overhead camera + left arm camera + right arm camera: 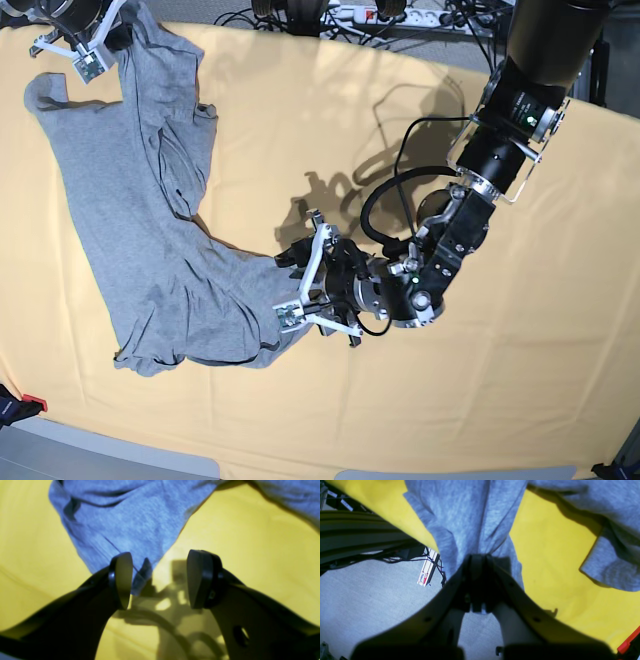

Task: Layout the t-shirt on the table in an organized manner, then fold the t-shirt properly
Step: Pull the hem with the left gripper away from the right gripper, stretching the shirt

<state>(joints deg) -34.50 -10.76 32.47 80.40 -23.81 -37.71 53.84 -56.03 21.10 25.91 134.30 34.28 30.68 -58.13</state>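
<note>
The heather-grey t-shirt [140, 230] lies crumpled along the left part of the yellow table [500, 400], running from the far left corner down to a bunched hem near the front. My right gripper [100, 42] is at that far left corner. In the right wrist view my right gripper [478, 561] is shut on a pinched fold of the t-shirt [470, 517]. My left gripper [286, 290] is at the shirt's lower right corner. The left wrist view shows my left gripper [160, 580] open, with a tip of the t-shirt [130, 525] lying between its fingers, beside the left one.
A power strip with cables [385, 14] runs behind the table's far edge. A red object [25, 405] sits at the front left edge. Below the table's left edge, the right wrist view shows grey carpet [370, 600] and a power strip [427, 570].
</note>
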